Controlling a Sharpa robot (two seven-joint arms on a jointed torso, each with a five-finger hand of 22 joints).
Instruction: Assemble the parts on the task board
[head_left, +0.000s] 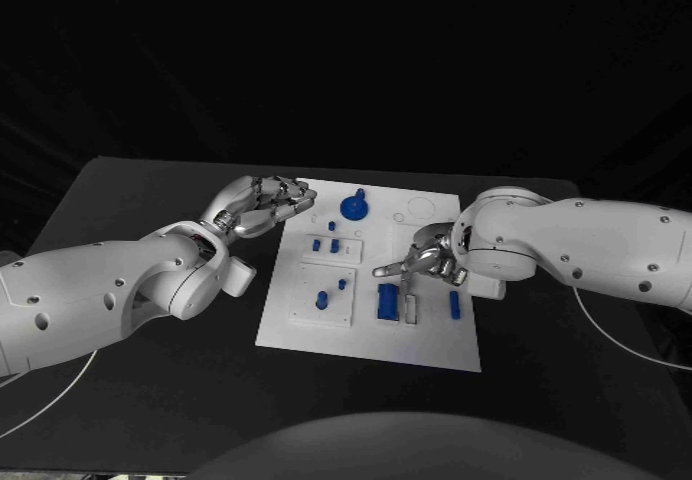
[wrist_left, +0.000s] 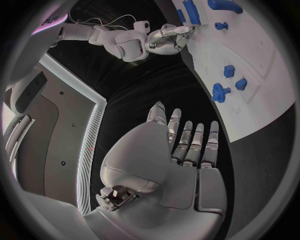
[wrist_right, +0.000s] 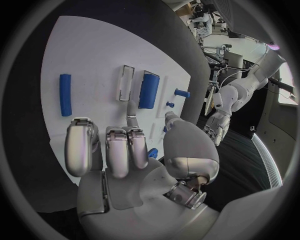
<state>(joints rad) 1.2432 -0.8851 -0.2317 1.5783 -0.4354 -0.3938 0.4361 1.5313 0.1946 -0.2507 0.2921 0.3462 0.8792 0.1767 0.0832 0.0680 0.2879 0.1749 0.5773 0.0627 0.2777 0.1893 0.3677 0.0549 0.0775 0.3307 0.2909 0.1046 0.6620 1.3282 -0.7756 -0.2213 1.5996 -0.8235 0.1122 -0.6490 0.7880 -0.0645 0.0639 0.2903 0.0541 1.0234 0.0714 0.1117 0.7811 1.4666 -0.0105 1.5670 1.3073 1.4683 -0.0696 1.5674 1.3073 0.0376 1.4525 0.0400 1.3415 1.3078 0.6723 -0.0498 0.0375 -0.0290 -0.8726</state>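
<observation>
My left hand (head_left: 263, 207) hovers with fingers loosely curled, holding nothing, at the task board's (head_left: 433, 340) far left corner. My right hand (head_left: 426, 262) hangs empty over the board's middle, one finger stretched toward a blue part (head_left: 388, 301).

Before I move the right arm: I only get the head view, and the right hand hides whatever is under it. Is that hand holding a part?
Observer: No. In the right wrist view a small blue piece shows beside the right hand, but it rests on the board.
Operator: Where is its outstretched finger aimed?
Observer: That finger points at the end of the silver frame beside the blue block; I cannot see whether it touches.
Operator: Anything in the left palm?
Observer: No. The left wrist view shows the left hand with a bare palm, beside the task board.
</observation>
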